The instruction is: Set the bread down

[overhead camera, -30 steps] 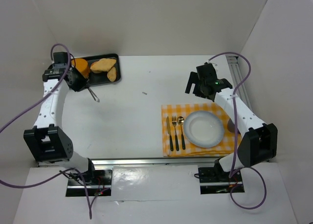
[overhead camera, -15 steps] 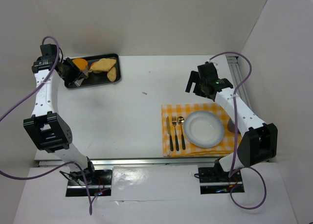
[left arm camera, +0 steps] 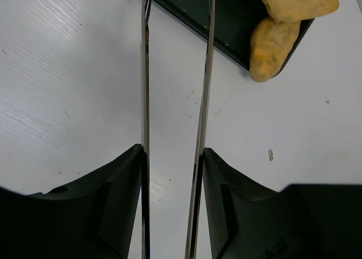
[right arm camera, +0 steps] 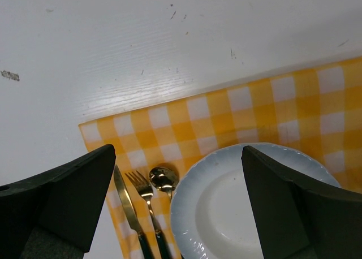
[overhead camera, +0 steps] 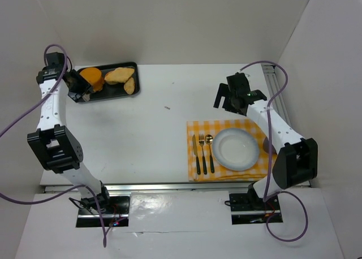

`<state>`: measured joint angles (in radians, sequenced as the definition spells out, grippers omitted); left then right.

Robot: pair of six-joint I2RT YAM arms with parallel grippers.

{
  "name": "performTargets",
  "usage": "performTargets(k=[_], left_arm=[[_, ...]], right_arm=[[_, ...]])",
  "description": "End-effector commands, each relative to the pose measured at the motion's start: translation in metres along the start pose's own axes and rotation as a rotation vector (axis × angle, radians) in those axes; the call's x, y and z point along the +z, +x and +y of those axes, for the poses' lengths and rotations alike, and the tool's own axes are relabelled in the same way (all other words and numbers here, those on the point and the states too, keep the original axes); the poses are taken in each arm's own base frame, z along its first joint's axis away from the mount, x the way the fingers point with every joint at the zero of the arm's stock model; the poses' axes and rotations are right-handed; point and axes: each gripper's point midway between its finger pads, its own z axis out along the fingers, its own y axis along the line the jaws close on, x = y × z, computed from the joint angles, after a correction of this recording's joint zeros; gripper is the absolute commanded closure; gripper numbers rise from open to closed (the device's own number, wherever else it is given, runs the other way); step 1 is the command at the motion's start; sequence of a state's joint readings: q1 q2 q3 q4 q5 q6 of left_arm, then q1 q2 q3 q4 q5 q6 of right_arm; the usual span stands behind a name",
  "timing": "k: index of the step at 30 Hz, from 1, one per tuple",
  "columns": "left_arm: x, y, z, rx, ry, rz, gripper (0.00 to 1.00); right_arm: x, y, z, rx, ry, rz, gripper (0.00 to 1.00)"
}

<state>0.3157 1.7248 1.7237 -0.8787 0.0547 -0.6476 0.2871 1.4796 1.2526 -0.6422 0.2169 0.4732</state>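
Bread, the round bright-orange domed bun (overhead camera: pixel 91 77): sits at the left end of the black rectangular tray (left arm camera: pixel 237 21), far-left corner of the tabletop. Not yet lifted.

Near right: white round plate (overhead camera: pixel 236 149), nothing on it, on a yellow-checked cloth (overhead camera: pixel 195 129). Right gripper (right arm camera: pixel 176 157) hangs over the cloth's far edge, jaws wide, holding nothing.

Middle: open tabletop between tray and cloth, room for a carry.

Far left: left gripper (left arm camera: pixel 172 157) grasps what look like thin metal tongs (left arm camera: pixel 145 100), one arm along each jaw. The arms are sprung apart with nothing between them. Bun lies just right of this gripper; contact cannot be told. Round, so no long axis. Left arm much nearer. Pale golden bread slices (overhead camera: pixel 120 75) crowd the bun's right side. Walls close behind and to the left.
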Motion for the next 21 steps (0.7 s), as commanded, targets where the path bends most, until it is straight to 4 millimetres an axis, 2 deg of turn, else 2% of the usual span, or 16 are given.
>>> performTargets(k=[1, 4, 5, 9, 14, 15, 21], left_arm=[[-0.008, -0.028, 0.006, -0.040, -0.018, -0.089, 0.43], [-0.003, -0.039, 0.002, -0.054, 0.000, -0.103, 0.43], [0.006, -0.037, 0.005, -0.056, -0.012, -0.085, 0.43], [0.009, -0.052, -0.003, -0.060, 0.017, -0.107, 0.42], [0.027, -0.052, -0.007, -0.070, 0.029, -0.074, 0.42], [0.024, -0.058, -0.010, -0.067, 0.042, -0.093, 0.42], [0.051, -0.063, -0.006, -0.077, 0.030, -0.069, 0.42]], right_arm=[[-0.006, -0.030, 0.014, 0.011, -0.049, -0.074, 0.00], [-0.001, -0.028, 0.016, 0.008, -0.052, -0.061, 0.00], [-0.001, -0.028, 0.016, 0.008, -0.052, -0.061, 0.00], [-0.002, -0.033, 0.018, 0.009, -0.053, -0.063, 0.00], [-0.003, -0.038, 0.021, 0.011, -0.058, -0.071, 0.00], [-0.003, -0.038, 0.021, 0.011, -0.058, -0.071, 0.00], [0.000, -0.039, 0.022, 0.009, -0.053, -0.063, 0.00]])
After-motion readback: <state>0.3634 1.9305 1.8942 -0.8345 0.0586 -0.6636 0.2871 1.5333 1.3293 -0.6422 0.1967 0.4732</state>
